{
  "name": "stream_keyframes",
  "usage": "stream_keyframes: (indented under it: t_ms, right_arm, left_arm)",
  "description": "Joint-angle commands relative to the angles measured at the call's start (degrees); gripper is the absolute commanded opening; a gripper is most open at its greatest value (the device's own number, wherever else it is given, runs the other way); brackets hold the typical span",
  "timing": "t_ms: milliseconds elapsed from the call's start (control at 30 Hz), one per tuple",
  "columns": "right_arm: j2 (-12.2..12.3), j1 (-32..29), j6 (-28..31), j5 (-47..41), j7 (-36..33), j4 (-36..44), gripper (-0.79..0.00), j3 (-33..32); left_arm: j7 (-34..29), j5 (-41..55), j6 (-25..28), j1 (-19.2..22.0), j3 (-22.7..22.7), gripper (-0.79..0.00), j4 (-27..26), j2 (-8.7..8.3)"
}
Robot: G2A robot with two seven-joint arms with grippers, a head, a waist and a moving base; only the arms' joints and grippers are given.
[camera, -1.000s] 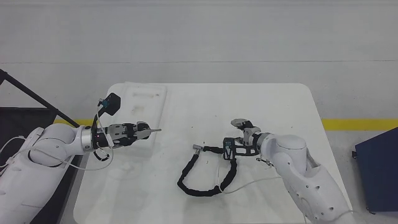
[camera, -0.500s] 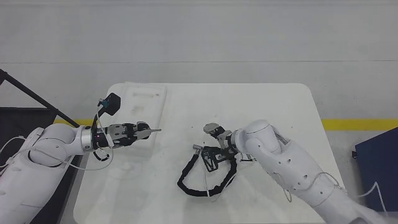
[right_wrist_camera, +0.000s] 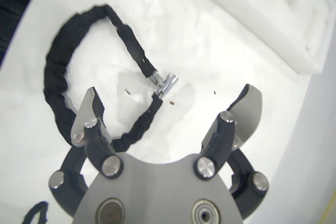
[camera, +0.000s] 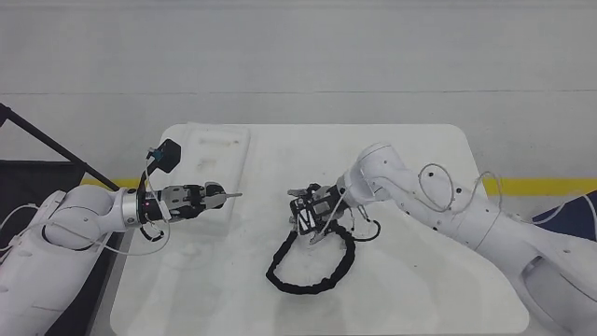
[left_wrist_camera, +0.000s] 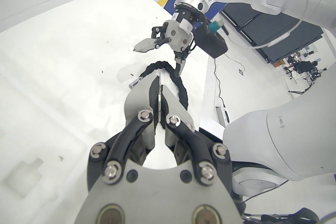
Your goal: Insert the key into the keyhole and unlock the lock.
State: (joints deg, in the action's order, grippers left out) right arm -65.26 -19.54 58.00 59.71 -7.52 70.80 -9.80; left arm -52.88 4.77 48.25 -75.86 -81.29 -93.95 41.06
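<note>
My left gripper (camera: 215, 196) is shut on the key (camera: 233, 195), a thin metal blade (left_wrist_camera: 159, 100) pinched edge-on between the fingers and pointing at the lock. It hovers by the foam tray's edge, left of the lock. The lock is a black fabric-covered chain loop (camera: 331, 280) lying on the white table (camera: 420, 168), with a small silver metal end (right_wrist_camera: 167, 85). My right gripper (right_wrist_camera: 170, 93) stands open just above that metal end, one finger on each side and not touching it. From the left wrist view it (left_wrist_camera: 161, 58) hangs over the chain (left_wrist_camera: 181, 86).
A white foam tray (camera: 210, 163) with moulded recesses sits at the table's back left, under and behind my left gripper. A few small dark specks lie near the lock's metal end. The table's right half and front are bare.
The right arm has swung left across the table, carrying its gripper from right of the lock to above its metal end. The chain loop has not moved. The left arm has kept still.
</note>
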Motion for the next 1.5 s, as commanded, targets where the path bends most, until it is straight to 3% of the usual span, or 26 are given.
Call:
stream_keyframes:
  t_ms: [0, 133, 567, 700, 1000, 1300, 1467]
  right_arm:
    - [0.24, 0.07, 0.0, -10.76, -2.14, -2.63, 0.0, 0.06]
    - [0.19, -0.85, 0.0, -21.78, -5.02, -7.43, 0.0, 0.06]
    - [0.19, -1.04, -0.37, -21.83, -4.9, -7.34, 0.0, -0.02]
    - [0.65, -2.92, -5.51, -20.69, -4.11, -4.57, 0.0, -1.98]
    - [2.56, -7.04, -14.26, -19.3, -10.34, -0.69, 0.0, -5.26]
    - [3.33, -10.93, -18.08, -16.31, -17.03, 3.27, 0.0, -6.5]
    - [3.28, -12.08, -19.54, -14.16, -20.4, 4.46, -0.194, -7.04]
  left_arm:
    - [0.0, 0.0, 0.0, 0.0, 0.0, -0.785, 0.0, 0.0]
    - [0.0, 0.0, 0.0, 0.0, 0.0, -0.785, 0.0, 0.0]
    - [0.0, 0.0, 0.0, 0.0, 0.0, -0.785, 0.0, 0.0]
    - [0.0, 0.0, 0.0, 0.0, 0.0, -0.785, 0.0, 0.0]
    - [0.0, 0.0, 0.0, 0.0, 0.0, -0.785, 0.0, 0.0]
    - [0.0, 0.0, 0.0, 0.0, 0.0, -0.785, 0.0, 0.0]
    - [0.0, 0.0, 0.0, 0.0, 0.0, -0.785, 0.0, 0.0]
